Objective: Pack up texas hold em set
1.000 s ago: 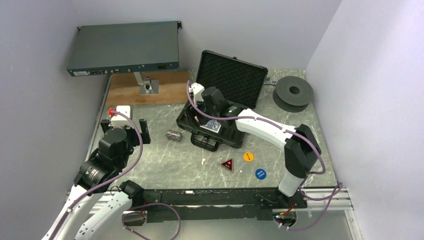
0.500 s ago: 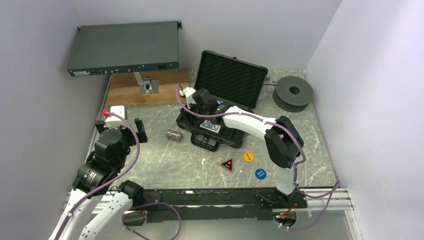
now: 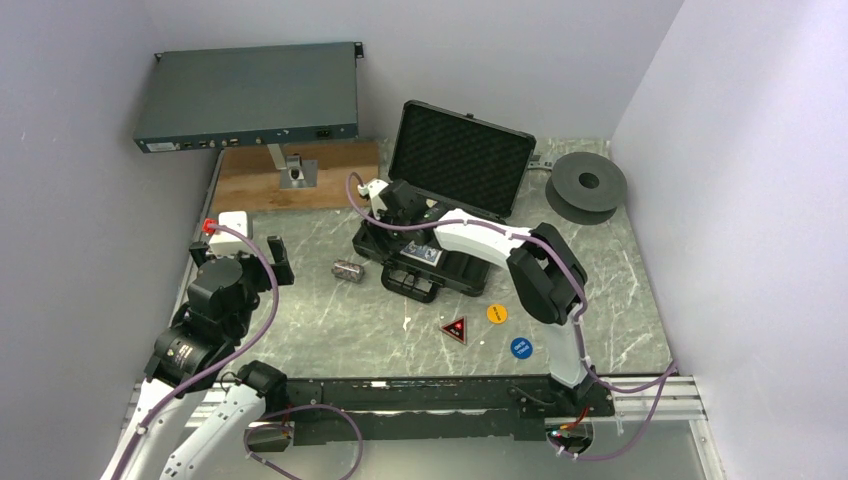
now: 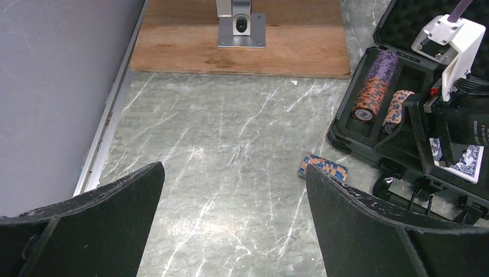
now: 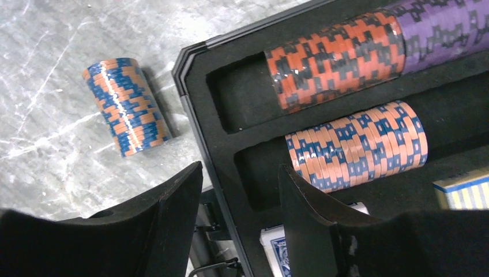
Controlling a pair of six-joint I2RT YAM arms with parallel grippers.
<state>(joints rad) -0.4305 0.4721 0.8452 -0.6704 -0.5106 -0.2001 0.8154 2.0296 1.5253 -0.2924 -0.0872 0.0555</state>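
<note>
The black briefcase (image 3: pixel 462 160) stands open at the table's middle, its foam tray holding three chip rolls (image 5: pixel 340 57) (image 5: pixel 360 144) and a blue card deck (image 3: pixel 426 253). One orange-and-blue chip roll (image 3: pixel 347 269) lies on the table just left of the case; it also shows in the right wrist view (image 5: pixel 127 107) and the left wrist view (image 4: pixel 323 168). My right gripper (image 5: pixel 239 173) is open and empty, over the case's left rim. My left gripper (image 4: pixel 233 173) is wide open and empty, left of the loose roll. The red-triangle (image 3: pixel 455 329), orange (image 3: pixel 497 313) and blue (image 3: pixel 521 347) buttons lie on the table in front of the case.
A grey rack unit (image 3: pixel 250 95) stands on a metal post (image 3: pixel 295 170) over a wooden board (image 3: pixel 330 185) at the back left. A dark round spool (image 3: pixel 587 183) lies at the back right. Walls close in on both sides.
My right gripper has moved down over the case's left end. My left arm has hardly moved.
</note>
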